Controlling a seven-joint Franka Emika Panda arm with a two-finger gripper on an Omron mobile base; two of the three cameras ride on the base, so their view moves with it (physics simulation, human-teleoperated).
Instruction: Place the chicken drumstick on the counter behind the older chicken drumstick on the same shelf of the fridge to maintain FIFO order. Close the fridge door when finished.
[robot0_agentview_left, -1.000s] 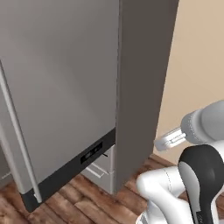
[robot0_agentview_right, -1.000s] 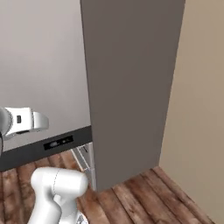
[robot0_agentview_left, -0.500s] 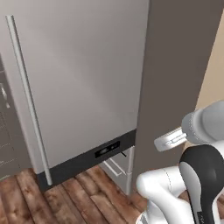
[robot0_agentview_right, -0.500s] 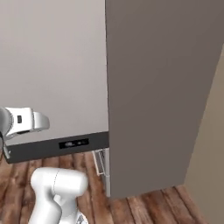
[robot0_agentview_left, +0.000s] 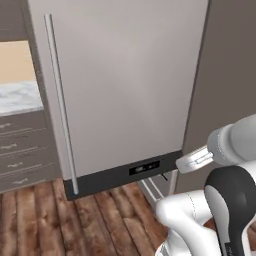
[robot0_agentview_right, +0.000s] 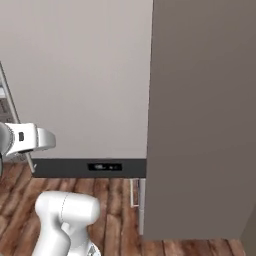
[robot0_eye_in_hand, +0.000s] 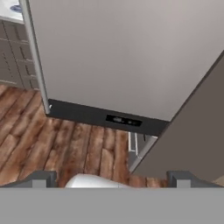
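The fridge door (robot0_agentview_left: 125, 90) is a broad silver-grey panel with a long bar handle (robot0_agentview_left: 60, 105) at its left edge. It stands wide open, swung out from the fridge (robot0_agentview_left: 230, 75): the space below its foot shows the floor and the front of the fridge's lower drawer. The door hides the shelf. The chicken drumstick is out of view. The marble counter (robot0_agentview_left: 17, 97) lies to the left of the door. My gripper (robot0_eye_in_hand: 112, 179) hangs low in front of the door, well back from it. It is open, its fingertips (robot0_eye_in_hand: 43, 178) far apart with nothing between them.
Grey-brown drawers (robot0_agentview_left: 25, 150) sit under the counter at the left. The fridge's tall dark side (robot0_agentview_right: 200, 115) walls off the right. A dark base strip (robot0_agentview_right: 90, 167) runs along the door's foot. Wooden floor (robot0_eye_in_hand: 65, 140) stretches in front.
The whole picture has shifted as the cameras moved. The fridge door now faces them more squarely, and the counter has come into sight at the left. The gripper stays open.
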